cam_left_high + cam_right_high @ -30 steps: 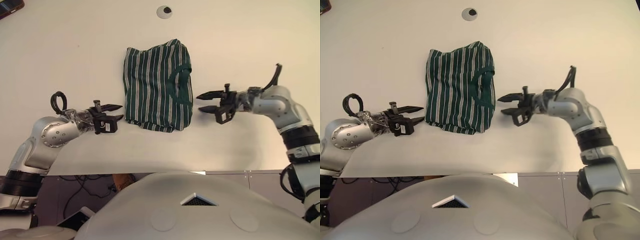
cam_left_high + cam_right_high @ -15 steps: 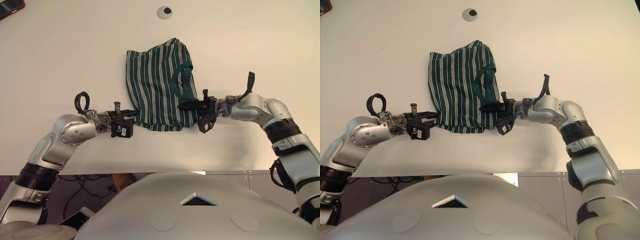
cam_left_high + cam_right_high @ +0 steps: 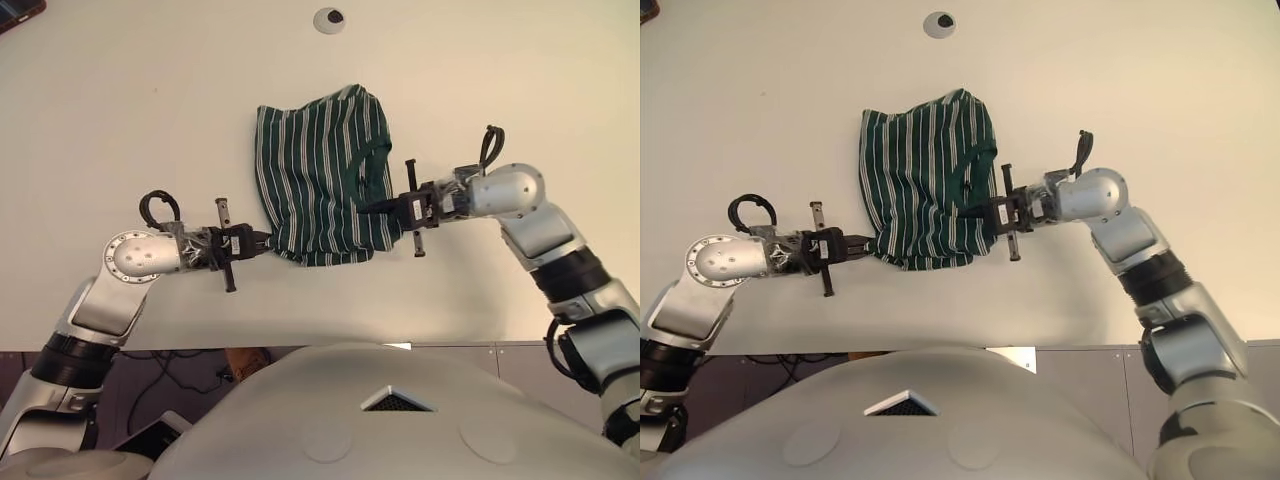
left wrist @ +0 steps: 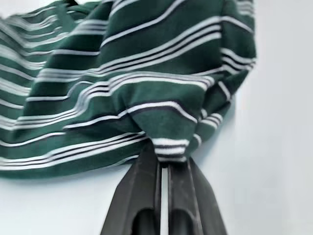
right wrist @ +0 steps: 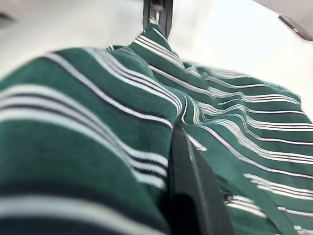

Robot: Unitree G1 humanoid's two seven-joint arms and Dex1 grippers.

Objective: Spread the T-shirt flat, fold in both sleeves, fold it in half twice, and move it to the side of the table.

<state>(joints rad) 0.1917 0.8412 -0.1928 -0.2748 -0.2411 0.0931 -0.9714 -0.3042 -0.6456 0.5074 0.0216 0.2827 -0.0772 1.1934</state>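
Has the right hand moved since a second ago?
Yes. The right hand has come in toward the robot's left, closer to the line of the round grommet, and now grips the T-shirt at its edge.

Deep green on the T-shirt [image 3: 320,170], striped all over: clusters of thin white lines running down the cloth. Close up in the left wrist view, a broader white band shows among them, with a dark, near-black line alongside. Under the T-shirt, the table [image 3: 150,100] is plain pale cream with no pattern. The left gripper [image 3: 262,240] at the T-shirt's left corner is matte black. The right gripper [image 3: 375,207] at its right edge is black too. The left arm [image 3: 135,258] and right arm [image 3: 510,190] are silver-grey with black bands. Beyond the T-shirt's far edge is a grommet [image 3: 328,20], a white ring with a black centre.
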